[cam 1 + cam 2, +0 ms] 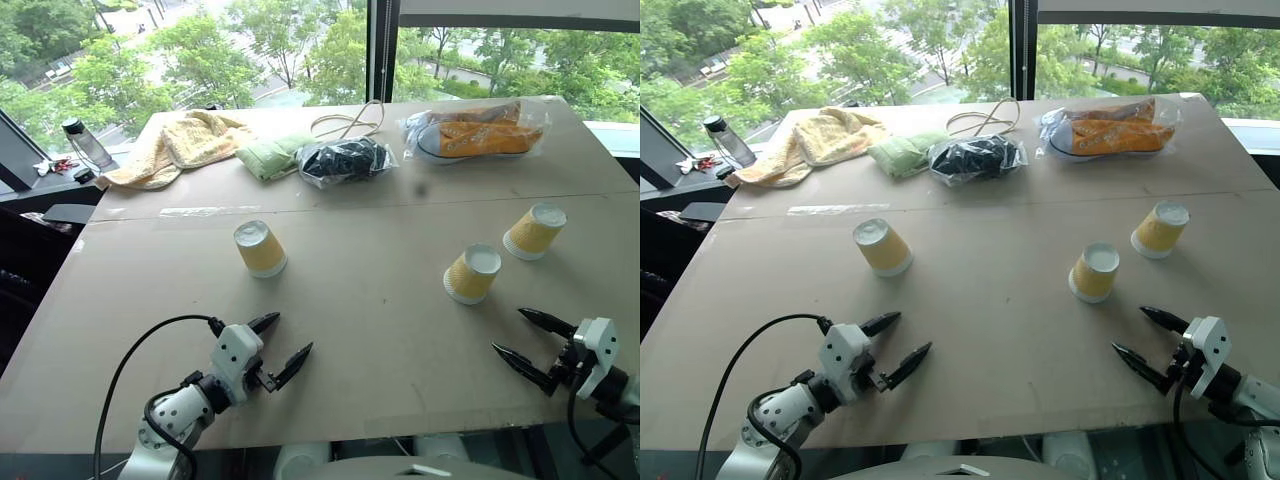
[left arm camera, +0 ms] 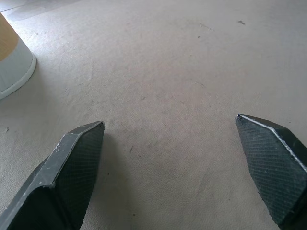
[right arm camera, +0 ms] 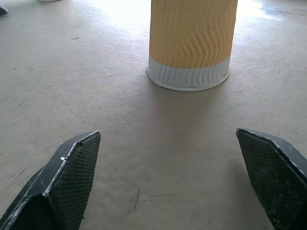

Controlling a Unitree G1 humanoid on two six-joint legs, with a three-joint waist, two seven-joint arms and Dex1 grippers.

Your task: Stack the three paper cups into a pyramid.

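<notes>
Grippers: left (image 1: 279,352) and right (image 1: 520,338), both spread wide, nothing held, hovering at table's (image 1: 360,300) near edge. Cups: left (image 1: 260,248), middle (image 1: 471,273), right (image 1: 533,231), inverted, only the left one well apart. Step judged: first reach; middle cup to be approached and grasped

Each hand, left hand (image 1: 279,351) and right hand (image 1: 520,336), has a white housing, two pointed black textured fingers (image 2: 72,167) and looping black cables.

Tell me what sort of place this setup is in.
Probably an upper-floor office or lab: a cardboard-topped table stands against big windows overlooking treetops, with a towel and bagged items at its far edge.
</notes>
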